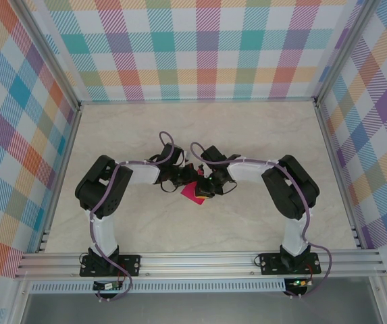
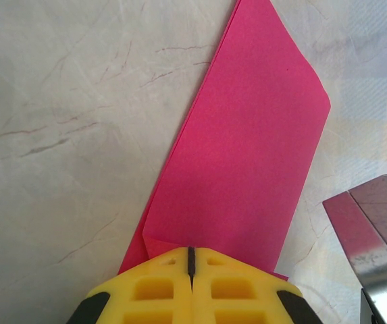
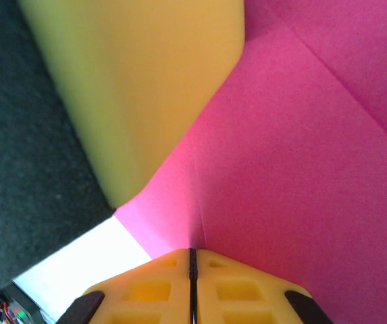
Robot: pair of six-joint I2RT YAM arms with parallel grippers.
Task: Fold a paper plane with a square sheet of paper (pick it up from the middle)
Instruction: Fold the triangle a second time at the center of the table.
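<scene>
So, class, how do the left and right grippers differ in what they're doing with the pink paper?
The left gripper reaches from the left and pinches the folded paper's end; the right gripper reaches from the right to a crease. Only the left one is shut on it.

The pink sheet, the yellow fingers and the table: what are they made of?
The pink sheet looks like thin matte paper: it holds sharp creases and has no shine. The yellow fingers look like moulded plastic or rubber, dull, with square hollows; which one I can't tell. The table looks like pale marble with dark veins, though it may be a printed laminate.
</scene>
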